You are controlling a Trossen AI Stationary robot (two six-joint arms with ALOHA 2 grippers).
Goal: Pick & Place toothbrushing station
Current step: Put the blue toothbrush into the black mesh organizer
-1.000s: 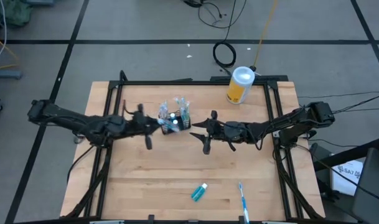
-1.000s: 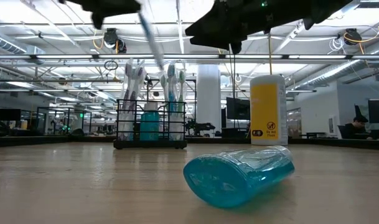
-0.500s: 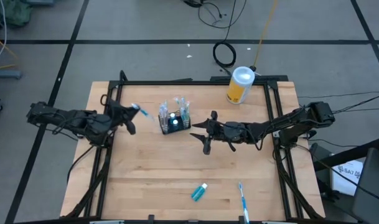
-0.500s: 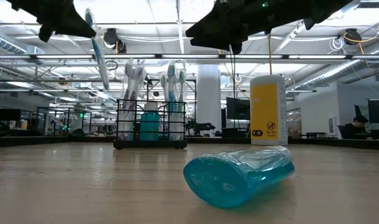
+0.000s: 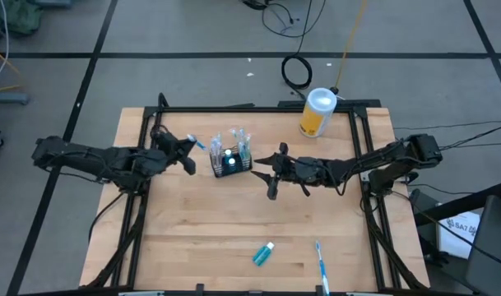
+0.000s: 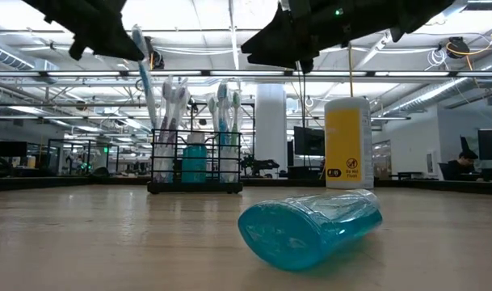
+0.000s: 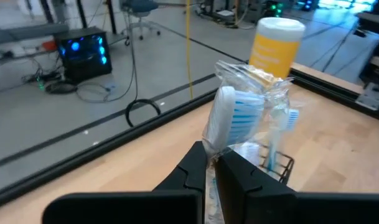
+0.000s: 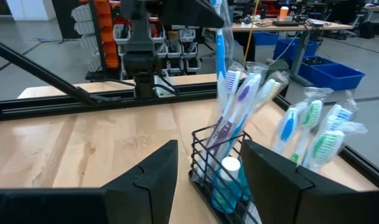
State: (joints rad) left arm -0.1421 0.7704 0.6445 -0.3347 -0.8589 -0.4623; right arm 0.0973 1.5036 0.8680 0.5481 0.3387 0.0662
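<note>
Left claw (image 5: 187,149) pinches a toothbrush (image 7: 229,121) just beside the caddy (image 5: 231,164). Keep it upright, lower slowly. Right claw (image 5: 266,175) waits spread.

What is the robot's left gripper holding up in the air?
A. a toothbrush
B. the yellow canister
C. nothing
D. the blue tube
A: the left gripper is shut on a wrapped toothbrush, lifted beside the wire caddy.
</note>
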